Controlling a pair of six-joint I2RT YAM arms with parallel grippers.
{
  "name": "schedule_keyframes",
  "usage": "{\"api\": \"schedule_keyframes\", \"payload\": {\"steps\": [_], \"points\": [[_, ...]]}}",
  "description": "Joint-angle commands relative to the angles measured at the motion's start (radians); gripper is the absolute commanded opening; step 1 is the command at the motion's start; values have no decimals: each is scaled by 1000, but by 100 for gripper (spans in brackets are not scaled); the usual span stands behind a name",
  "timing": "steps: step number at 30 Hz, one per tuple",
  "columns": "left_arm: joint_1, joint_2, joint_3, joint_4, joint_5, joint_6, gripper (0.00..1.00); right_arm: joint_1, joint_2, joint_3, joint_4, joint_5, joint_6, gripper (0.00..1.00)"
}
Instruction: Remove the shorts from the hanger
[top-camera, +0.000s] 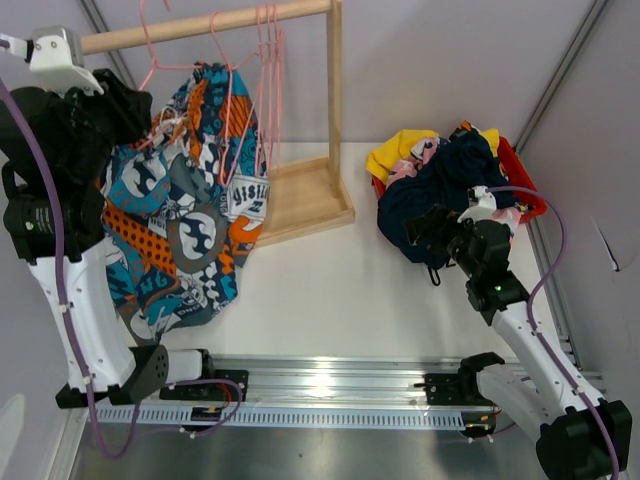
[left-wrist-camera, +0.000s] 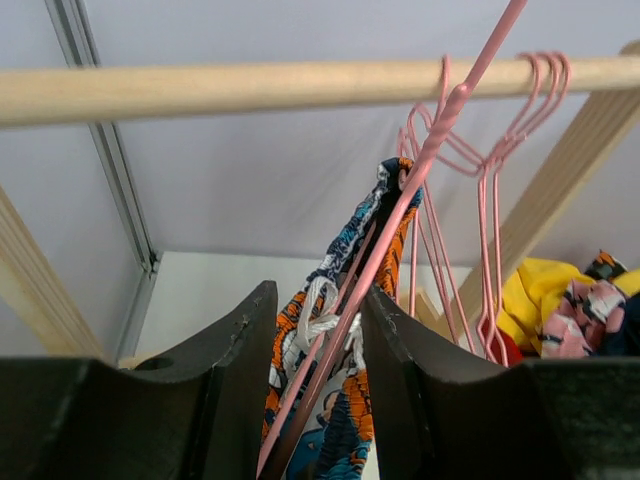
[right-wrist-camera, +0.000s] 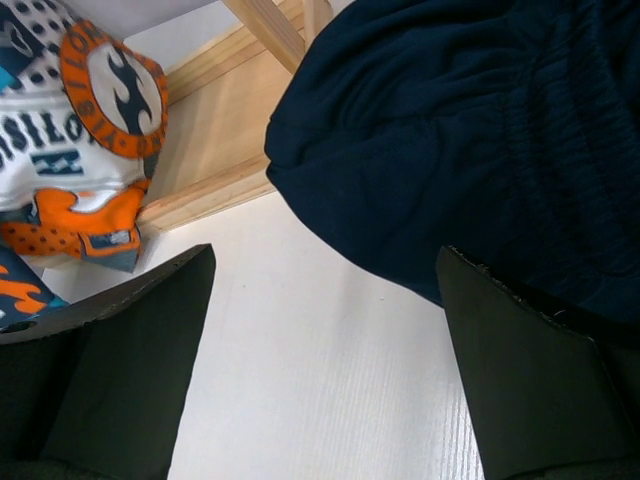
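**Shorts (top-camera: 185, 230) on hanger, waistband between the left jaws**

The patterned shorts, blue, orange and white, hang from a pink hanger (left-wrist-camera: 400, 215) lifted off the wooden rail (left-wrist-camera: 220, 90). Their long axis drops from the hanger toward the table (top-camera: 340, 280). The left gripper (left-wrist-camera: 320, 295) is raised to the waistband. In its wrist view the slanting hanger wire, the bunched waistband and a white drawstring (left-wrist-camera: 318, 318) lie in the gap between the jaws. Whether the jaws pinch the cloth or merely straddle it cannot be told.

The right gripper (right-wrist-camera: 325, 255) is low over the table, spread wide and holding nothing. It sits beside a pile (top-camera: 440, 170) of navy, yellow and pink cloth, well apart from the hanger.

The left arm is clearly the nearer. The cloth is soft and crumpled, and would likely slide down and off the wire.
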Motion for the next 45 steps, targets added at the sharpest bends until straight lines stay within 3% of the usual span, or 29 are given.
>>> {"api": "schedule_keyframes", "payload": {"steps": [1,9,13,19,25,31,36,45], "points": [[-7,-159,-119,99,60,-19,0,2,-33,7,58,4,1,100],[-7,-463,-472,127,158,-65,0,6,-14,134,104,-183,1,100],[-7,-581,-633,156,326,-143,0,34,25,246,136,-308,24,99],[-61,-718,-880,389,661,-291,0,147,67,424,127,-398,45,100],[-136,-683,-805,455,773,-344,0,239,59,485,81,-351,30,99],[-136,-630,-729,471,749,-369,0,261,36,465,78,-319,45,99],[-138,-565,-641,411,684,-302,0,264,19,448,83,-300,54,99],[-138,-534,-727,449,620,-289,0,265,-25,450,61,-271,38,99]]}}
